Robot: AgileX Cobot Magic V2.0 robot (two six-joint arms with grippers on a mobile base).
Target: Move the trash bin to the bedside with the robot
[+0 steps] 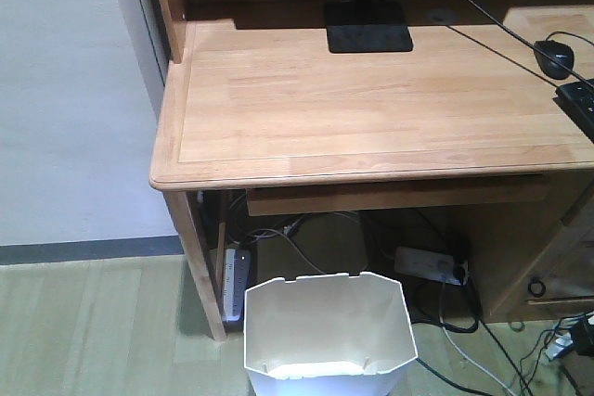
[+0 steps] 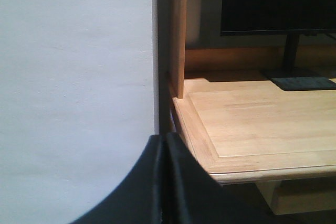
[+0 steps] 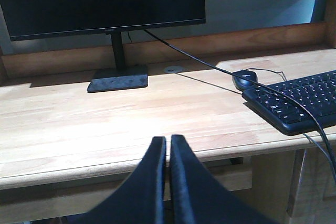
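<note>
The white trash bin (image 1: pixel 327 331) stands on the floor at the bottom of the front view, just before the wooden desk (image 1: pixel 371 99), its cream inside showing. The bedside is out of view. In the left wrist view my left gripper (image 2: pixel 164 139) is shut with nothing in it, raised beside the desk's left corner (image 2: pixel 199 135) and facing the white wall. My right gripper (image 3: pixel 168 141) is shut and holds nothing, hanging before the desk's front edge (image 3: pixel 105 169). Neither gripper appears in the front view, and neither touches the bin.
A black monitor (image 3: pixel 100 1) on its stand, a mouse (image 3: pixel 244 78) and a keyboard (image 3: pixel 296 100) sit on the desk. Power strips (image 1: pixel 429 264) and tangled cables lie under it. A white wall (image 1: pixel 65 90) and pale wooden floor (image 1: pixel 93 331) lie to the left.
</note>
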